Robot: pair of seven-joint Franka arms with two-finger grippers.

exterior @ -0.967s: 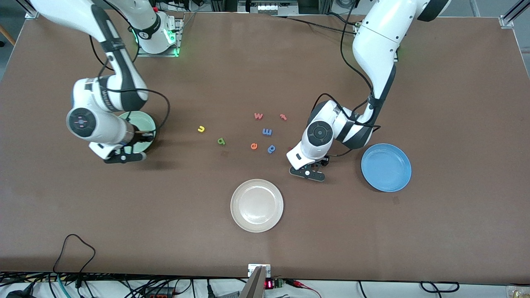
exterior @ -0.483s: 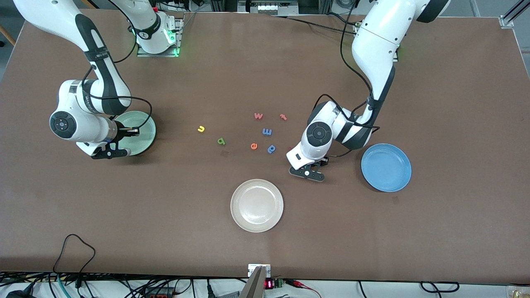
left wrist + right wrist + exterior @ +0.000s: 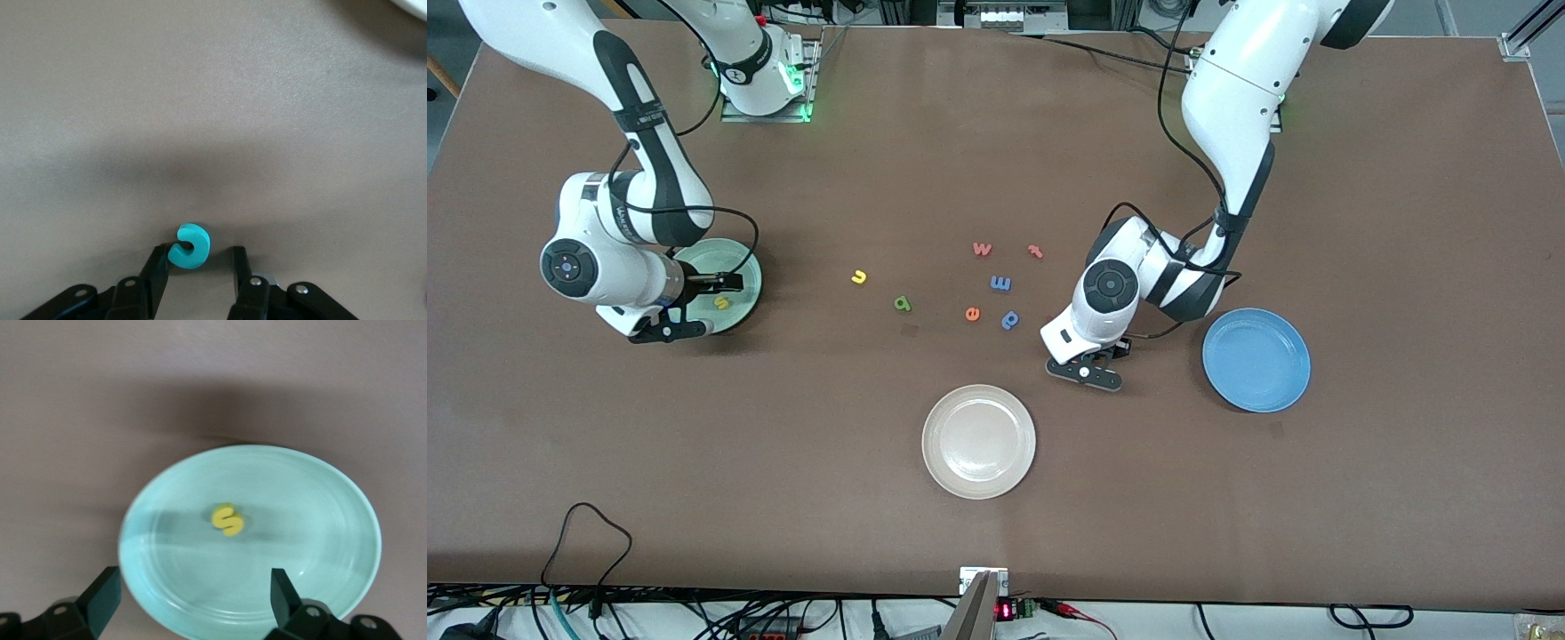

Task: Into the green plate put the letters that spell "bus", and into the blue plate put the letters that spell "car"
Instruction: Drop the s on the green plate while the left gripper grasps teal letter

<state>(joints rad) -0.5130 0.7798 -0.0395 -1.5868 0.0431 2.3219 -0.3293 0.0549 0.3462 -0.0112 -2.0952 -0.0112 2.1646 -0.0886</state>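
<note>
Low over the table, left gripper (image 3: 195,272) jaws flanking teal "c" (image 3: 189,246)

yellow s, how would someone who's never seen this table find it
Start at the green plate at the right arm's end of the table, under the open right gripper. The yellow s lies inside it, alone. The only other yellow letter in view, the yellow u, sits on the bare table toward the middle.

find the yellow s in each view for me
Front view: the yellow s lies in the green plate, under the open right gripper.
Right wrist view: the s lies near the plate's middle.
Left wrist view: not in it.
Shared landmark: the green plate.
</note>
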